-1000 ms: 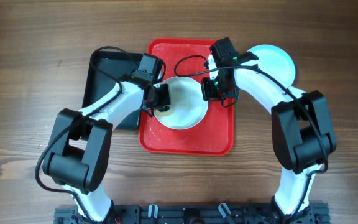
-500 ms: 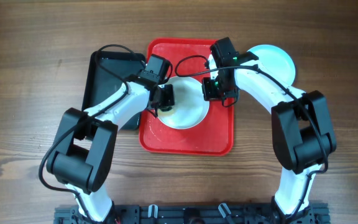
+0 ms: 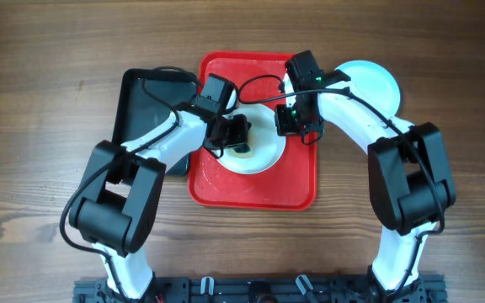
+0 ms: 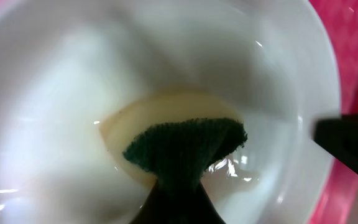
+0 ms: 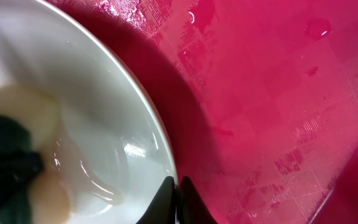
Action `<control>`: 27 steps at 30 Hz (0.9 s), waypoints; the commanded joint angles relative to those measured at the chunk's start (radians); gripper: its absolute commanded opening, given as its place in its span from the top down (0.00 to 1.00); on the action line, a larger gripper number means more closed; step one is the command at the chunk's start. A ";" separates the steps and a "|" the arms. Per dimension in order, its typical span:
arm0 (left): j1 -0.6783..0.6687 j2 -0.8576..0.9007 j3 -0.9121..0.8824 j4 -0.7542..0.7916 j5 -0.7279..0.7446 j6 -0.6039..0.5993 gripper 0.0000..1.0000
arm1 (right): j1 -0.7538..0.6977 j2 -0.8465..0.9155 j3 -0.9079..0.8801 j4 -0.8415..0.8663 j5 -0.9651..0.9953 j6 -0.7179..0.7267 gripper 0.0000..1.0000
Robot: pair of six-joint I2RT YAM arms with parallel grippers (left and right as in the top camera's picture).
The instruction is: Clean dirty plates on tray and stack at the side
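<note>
A white plate (image 3: 259, 151) lies on the red tray (image 3: 255, 189). My left gripper (image 3: 241, 137) is shut on a green and yellow sponge (image 4: 185, 149), and the sponge presses on the plate's centre. My right gripper (image 3: 285, 126) is shut on the plate's right rim (image 5: 160, 143), with one finger inside the rim and one outside, over the tray (image 5: 278, 93). A light blue plate (image 3: 377, 80) rests on the table to the right of the tray, partly hidden by the right arm.
A black tray (image 3: 137, 101) lies to the left of the red tray, partly under the left arm. Water drops shine on the red tray's floor (image 5: 319, 28). The right gripper's dark finger (image 4: 347, 146) shows at the right edge of the left wrist view.
My left gripper has slid to the right with the sponge, from the plate's left edge to its middle. The right gripper and the plate have stayed put.
</note>
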 commanded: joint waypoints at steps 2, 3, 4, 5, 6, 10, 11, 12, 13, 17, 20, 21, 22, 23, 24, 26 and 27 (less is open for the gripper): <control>-0.031 0.056 -0.037 -0.010 0.136 -0.016 0.96 | 0.023 -0.015 -0.009 0.007 -0.053 0.012 0.96; -0.029 0.053 -0.037 -0.010 0.149 -0.015 0.96 | 0.023 -0.015 -0.009 0.008 -0.053 0.012 0.96; -0.027 0.046 -0.037 -0.010 0.172 -0.014 0.96 | 0.023 -0.015 -0.009 0.007 -0.053 0.011 0.96; -0.024 0.033 -0.037 -0.009 0.206 -0.009 0.96 | 0.023 -0.015 -0.009 0.007 -0.053 0.011 0.96; -0.021 0.019 -0.037 -0.007 0.215 -0.008 0.96 | 0.023 -0.015 -0.009 0.006 -0.053 0.011 0.96; 0.013 -0.111 -0.037 0.006 0.214 -0.008 0.96 | 0.023 -0.015 -0.009 0.005 -0.053 0.011 0.96; 0.023 -0.143 -0.037 0.007 0.213 -0.008 0.96 | 0.023 -0.015 -0.009 0.005 -0.053 0.012 0.96; 0.039 -0.191 -0.037 0.008 0.213 -0.008 0.96 | 0.023 -0.015 -0.009 0.005 -0.053 0.011 0.96; 0.051 -0.222 -0.037 0.008 0.213 -0.008 0.96 | 0.023 -0.015 -0.009 0.005 -0.053 0.011 0.96; 0.095 -0.331 -0.037 -0.005 0.167 -0.008 0.96 | 0.023 -0.015 -0.009 0.003 -0.053 0.011 0.96; 0.110 -0.350 -0.037 -0.023 0.117 -0.008 0.94 | 0.023 -0.015 -0.009 0.003 -0.053 0.011 0.96; 0.111 -0.349 -0.037 -0.031 0.098 -0.008 0.94 | 0.023 -0.015 -0.009 0.003 -0.053 0.011 0.96; 0.110 -0.347 -0.037 -0.043 0.061 -0.008 0.94 | 0.023 -0.015 -0.009 0.003 -0.053 0.011 0.96; 0.109 -0.347 -0.037 -0.056 0.024 -0.008 0.94 | 0.024 -0.015 -0.009 0.003 -0.053 0.011 0.96; 0.109 -0.347 -0.037 -0.078 -0.058 -0.008 0.93 | 0.024 -0.015 -0.009 0.004 -0.053 0.011 0.96; 0.110 -0.347 -0.037 -0.091 -0.132 -0.008 0.92 | 0.024 -0.015 -0.009 0.004 -0.053 0.011 0.96; 0.110 -0.347 -0.037 -0.098 -0.188 -0.008 0.92 | 0.024 -0.015 -0.009 0.004 -0.053 0.011 0.96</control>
